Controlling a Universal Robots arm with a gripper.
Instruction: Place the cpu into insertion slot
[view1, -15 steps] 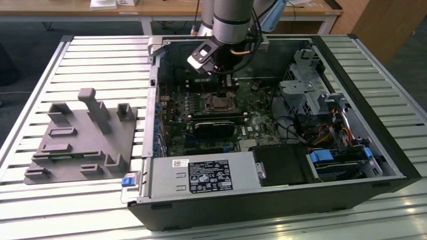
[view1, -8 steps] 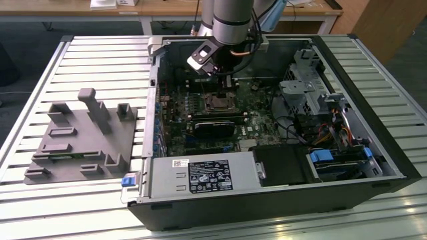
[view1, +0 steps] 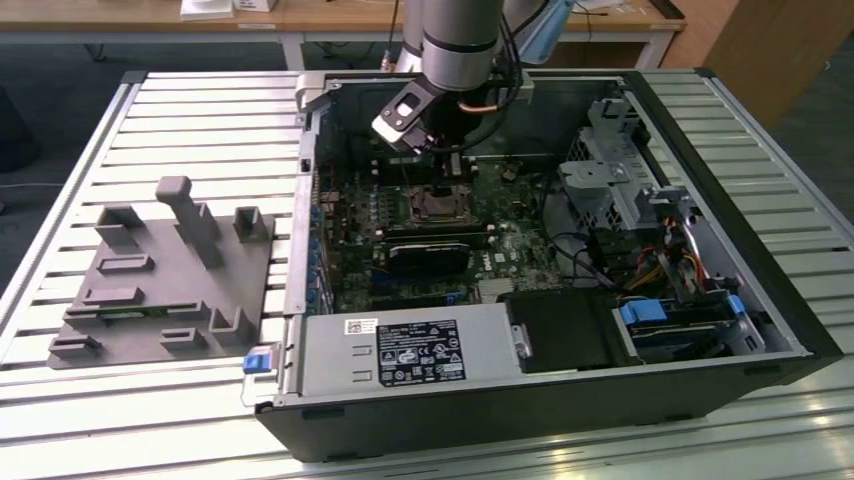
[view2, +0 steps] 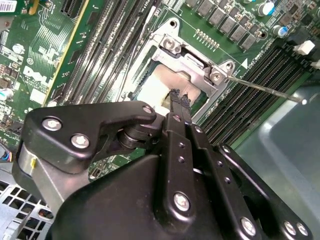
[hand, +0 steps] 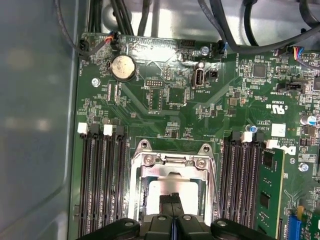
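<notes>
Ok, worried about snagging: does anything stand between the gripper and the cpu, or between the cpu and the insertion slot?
Nothing visible does. The gripper hangs directly over the cpu, which lies inside the frame of the insertion slot.

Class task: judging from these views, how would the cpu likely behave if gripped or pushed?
The cpu is a flat, metal-faced square, so probably stiff and unlikely to roll. Its smooth face may be slippery under the pincer. Framed by the insertion slot, it would likely resist sideways pushes.
</notes>
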